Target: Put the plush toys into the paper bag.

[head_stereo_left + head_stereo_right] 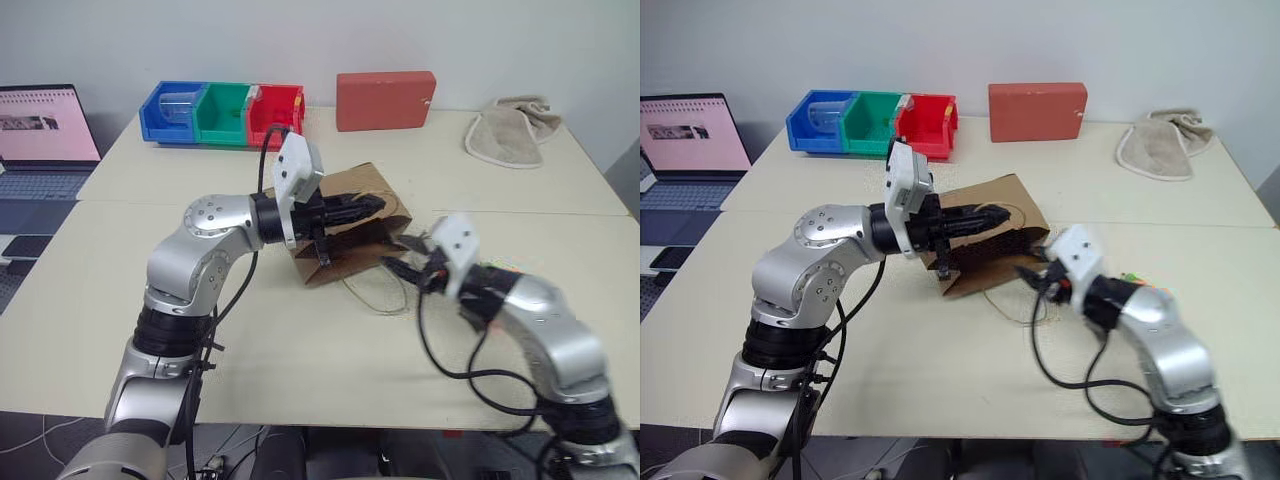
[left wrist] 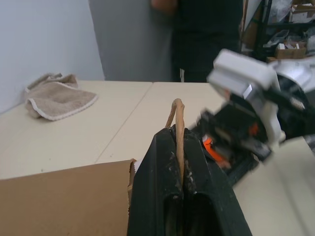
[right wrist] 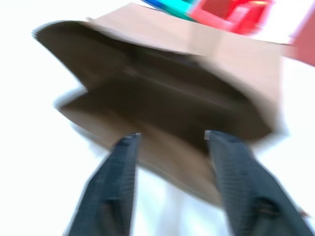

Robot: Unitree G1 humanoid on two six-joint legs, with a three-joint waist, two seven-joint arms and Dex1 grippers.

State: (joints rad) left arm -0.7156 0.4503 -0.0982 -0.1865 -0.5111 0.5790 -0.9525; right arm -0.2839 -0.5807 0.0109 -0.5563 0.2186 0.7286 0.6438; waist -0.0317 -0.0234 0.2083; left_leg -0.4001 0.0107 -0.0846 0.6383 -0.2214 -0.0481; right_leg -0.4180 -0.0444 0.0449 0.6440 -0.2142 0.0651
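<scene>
The brown paper bag (image 1: 370, 185) lies on its side at the middle of the table, its mouth turned toward my right arm. My left gripper (image 1: 375, 207) reaches over the bag from the left and is shut on its tan cord handle (image 2: 178, 110), holding the upper edge up. Just outside the mouth, my right gripper (image 3: 171, 137) stands open with nothing between its fingers. The bag's inside (image 3: 162, 98) is dark and blurred, and I cannot make out a toy in it. A bit of orange and green plush (image 1: 1128, 279) peeks out behind my right forearm.
The bag's other cord handle (image 1: 375, 295) trails on the table. At the back stand a red box (image 1: 385, 100) and blue, green and red bins (image 1: 225, 115). A beige towel (image 1: 512, 130) lies back right. A laptop (image 1: 45, 125) is far left. A person (image 2: 206, 34) stands beyond the table.
</scene>
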